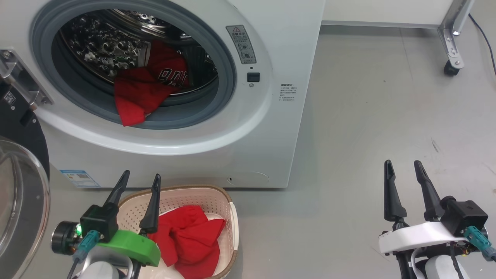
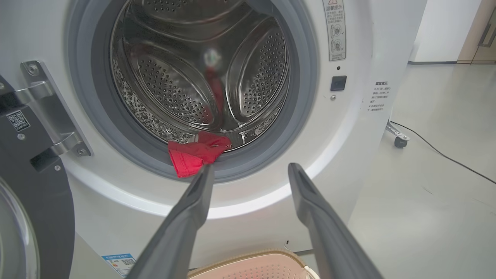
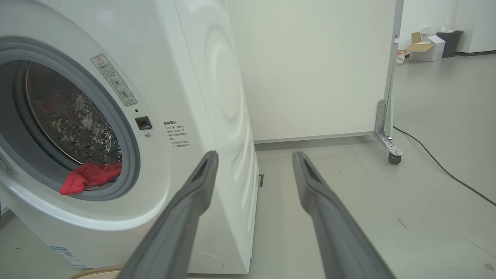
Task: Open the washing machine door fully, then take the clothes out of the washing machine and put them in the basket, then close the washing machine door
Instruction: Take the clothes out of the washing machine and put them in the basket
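The white washing machine (image 1: 271, 58) stands with its door (image 1: 21, 193) swung wide open at the far left. Red clothes (image 1: 145, 91) lie in the steel drum, one corner hanging over the grey gasket (image 2: 192, 157) (image 3: 91, 176). A second red garment (image 1: 190, 240) rests in the cream basket (image 1: 201, 192) on the floor below the opening. My left gripper (image 1: 141, 178) hovers open above the basket's left half, fingers aimed at the machine (image 2: 250, 166), empty. My right gripper (image 1: 403, 164) is open and empty over bare floor to the machine's right (image 3: 254, 155).
A white partition on castor wheels (image 1: 451, 68) stands at the back right, with a dark cable (image 1: 484, 35) trailing over the floor. Boxes and a bin (image 3: 430, 46) sit far off. Grey floor (image 1: 368, 116) spreads to the machine's right.
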